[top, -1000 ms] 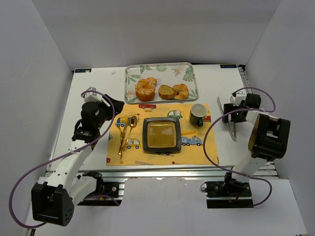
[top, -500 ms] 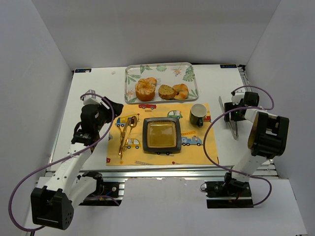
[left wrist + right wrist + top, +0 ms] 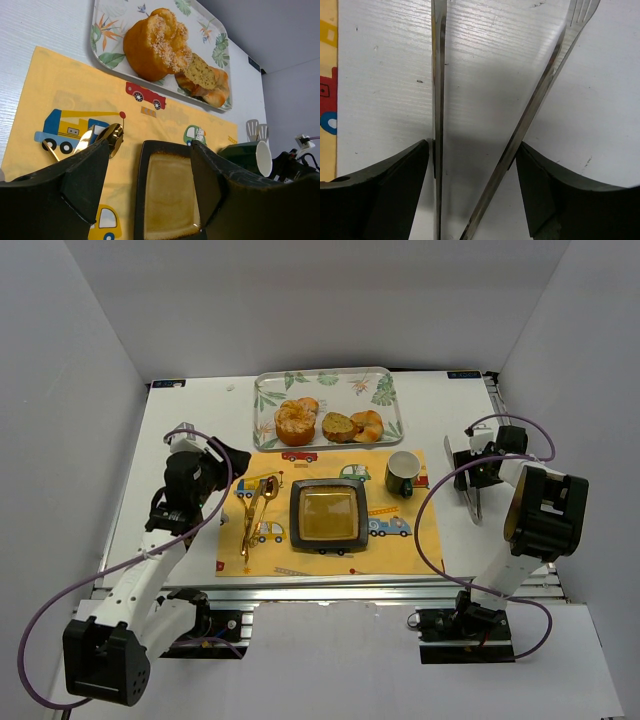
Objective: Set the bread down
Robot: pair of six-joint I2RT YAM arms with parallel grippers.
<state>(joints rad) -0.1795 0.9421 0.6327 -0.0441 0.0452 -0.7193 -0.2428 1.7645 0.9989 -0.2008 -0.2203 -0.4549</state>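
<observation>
The counter (image 3: 195, 410) looks barely different: both arms have only edged slightly. The bread (image 3: 296, 421) sits untouched on the tray (image 3: 372, 390) at the far edge, so placing looks unstarted. The left claw (image 3: 147, 165) and right claw (image 3: 470, 150) both stand apart, empty. Only the right wrist view shows the knife (image 3: 438, 75) and fork (image 3: 555, 60) lying between its jaws.
</observation>
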